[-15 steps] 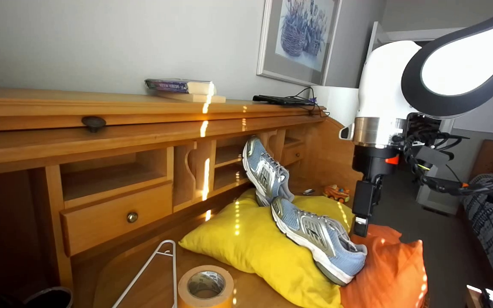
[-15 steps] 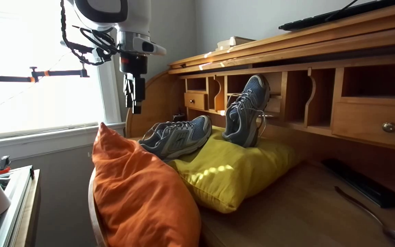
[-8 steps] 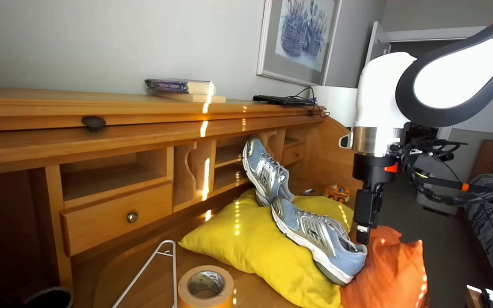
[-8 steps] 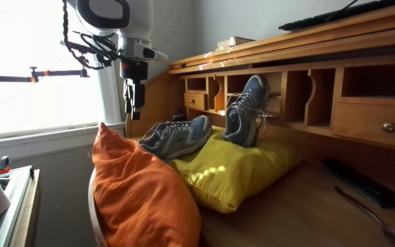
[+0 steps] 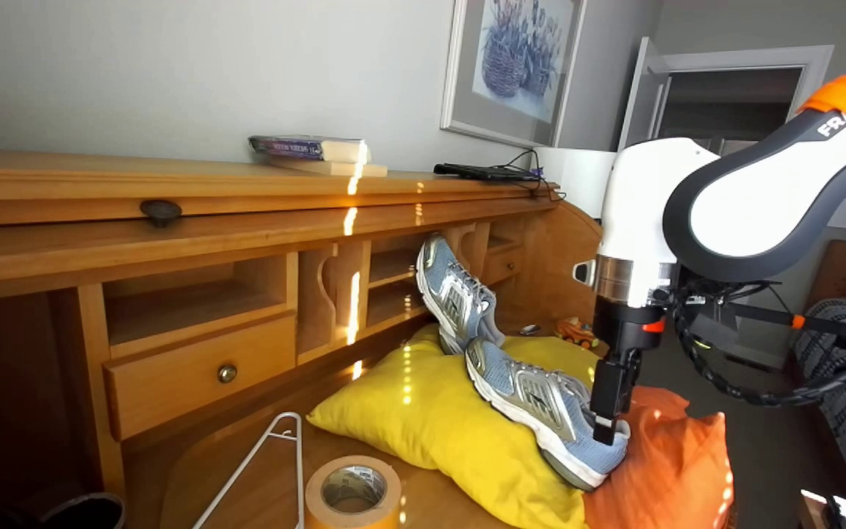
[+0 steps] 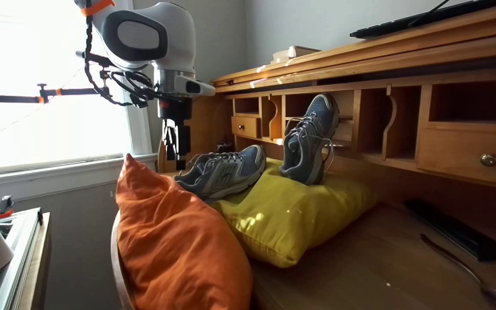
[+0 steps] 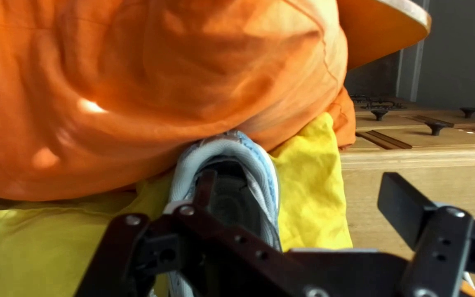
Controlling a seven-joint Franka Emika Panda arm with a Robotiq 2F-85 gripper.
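Observation:
My gripper is open and empty, pointing down at the heel end of a blue-grey running shoe. In the wrist view the gripper has one finger over the shoe's opening and the other beyond its side, over wood. In an exterior view the gripper hangs just above the shoe; contact cannot be told. That shoe lies on a yellow pillow, its heel against an orange pillow. A second shoe stands tilted, toe up, on the yellow pillow against the desk's cubbies.
The wooden desk has cubbies and a small drawer. A tape roll and white hanger lie on it. A spoon, a black flat object and an orange toy are there. Books and a keyboard lie on top.
My arm and gripper have come down towards the nearer shoe's heel, shifting slightly sideways. The shoes and pillows have not moved.

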